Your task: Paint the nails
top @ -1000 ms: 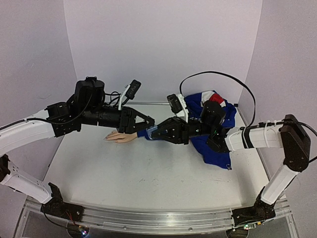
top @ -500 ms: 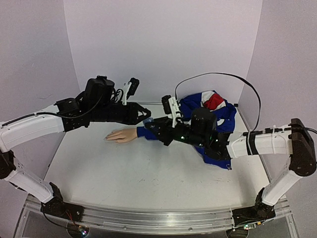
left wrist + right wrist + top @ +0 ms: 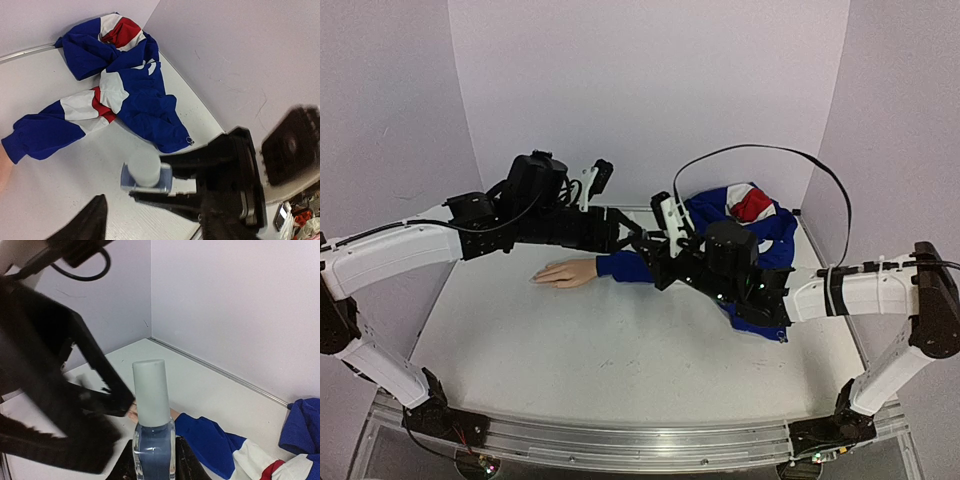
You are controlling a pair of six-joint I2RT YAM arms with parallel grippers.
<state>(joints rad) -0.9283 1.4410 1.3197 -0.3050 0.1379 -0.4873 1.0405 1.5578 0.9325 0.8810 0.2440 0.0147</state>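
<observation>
The pale mannequin hand (image 3: 565, 272) lies flat on the table with a blue sleeve cuff (image 3: 620, 266). Its nails at the fingertips (image 3: 538, 277) are too small to make out. My right gripper (image 3: 656, 257) is shut on a small clear bottle of blue polish (image 3: 154, 445) with a pale cap (image 3: 150, 390) and holds it upright above the cuff. My left gripper (image 3: 632, 234) is open, just left of the cap. In the left wrist view the cap (image 3: 145, 166) shows from above, between the right gripper's black fingers (image 3: 200, 162). Both left fingers show at the bottom.
A crumpled blue, white and red jacket (image 3: 752, 225) lies at the back right, its sleeve running to the hand. A black cable (image 3: 760, 150) arcs above it. Walls close the back and both sides.
My left gripper has moved slightly right, still by the bottle's cap. My right gripper has drawn back slightly right and up with the bottle.
</observation>
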